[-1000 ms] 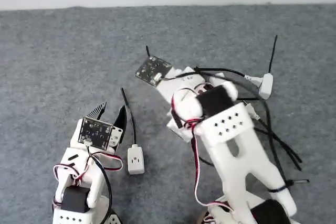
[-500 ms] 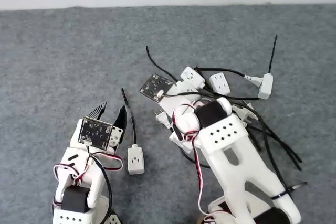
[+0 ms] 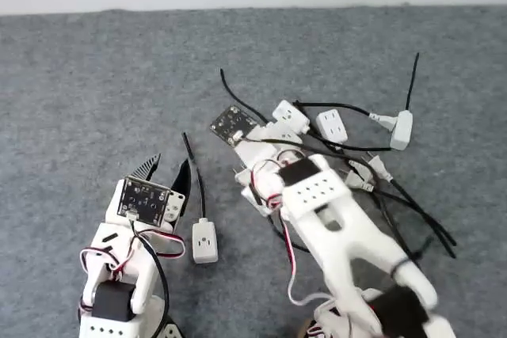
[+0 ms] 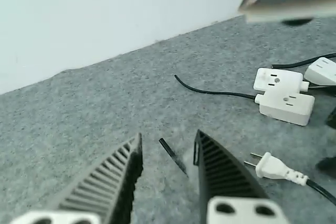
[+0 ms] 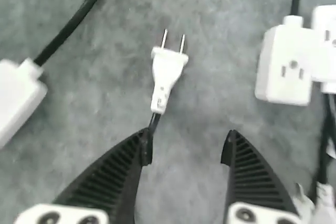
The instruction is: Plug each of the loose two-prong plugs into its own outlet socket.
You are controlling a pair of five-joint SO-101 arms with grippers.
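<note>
A white two-prong plug (image 5: 168,72) lies flat on the grey carpet, prongs pointing away from my right gripper (image 5: 186,142). That gripper hovers open just behind the plug, over its black cord, and touches nothing. Beside the plug sits a white outlet socket (image 5: 287,72); another outlet (image 5: 16,98) lies on its other side. In the left wrist view the same plug (image 4: 273,167) lies near two adjoining outlets (image 4: 286,106). My left gripper (image 4: 167,142) is open and empty over a black cable end (image 4: 170,153). In the high view it (image 3: 168,164) sits at the lower left.
The right arm (image 3: 317,195) crosses a tangle of black cables (image 3: 396,195). Outlets lie at the back (image 3: 291,116) (image 3: 331,126), far right (image 3: 402,130), and beside the left arm (image 3: 204,241). Open carpet spreads to the left and back.
The right arm has drawn back and shifted left, uncovering two outlets behind it. The left arm has not moved.
</note>
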